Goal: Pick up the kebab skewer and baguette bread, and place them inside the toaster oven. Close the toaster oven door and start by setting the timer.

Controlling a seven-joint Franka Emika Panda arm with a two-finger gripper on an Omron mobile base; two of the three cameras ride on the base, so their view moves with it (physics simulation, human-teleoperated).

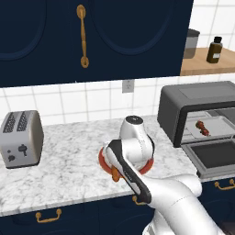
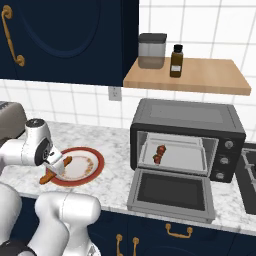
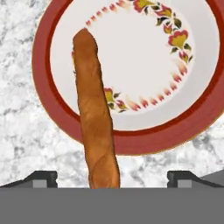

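The baguette bread [image 3: 94, 122] lies across a red-rimmed floral plate [image 3: 41, 74] on the marble counter, one end jutting over the rim. My gripper [image 3: 112, 178] hangs just above that end, open, a fingertip [image 3: 41, 178] on either side and nothing gripped. In the right base view the hand [image 2: 50, 159] sits over the baguette [image 2: 56, 170] at the plate's [image 2: 97, 165] left. To the right stands the toaster oven [image 2: 187, 112] with its door [image 2: 172, 192] dropped flat. The kebab skewer [image 2: 160, 154] rests on the tray inside, also seen as a skewer [image 1: 202, 127] from the left.
A silver two-slot toaster [image 1: 20, 137] stands at the counter's left. Oven knobs [image 2: 224, 161] line the oven's right side. A wooden shelf [image 2: 200, 77] above the oven carries a jar [image 2: 151, 50] and a dark bottle [image 2: 176, 61]. Dark blue cabinets hang overhead.
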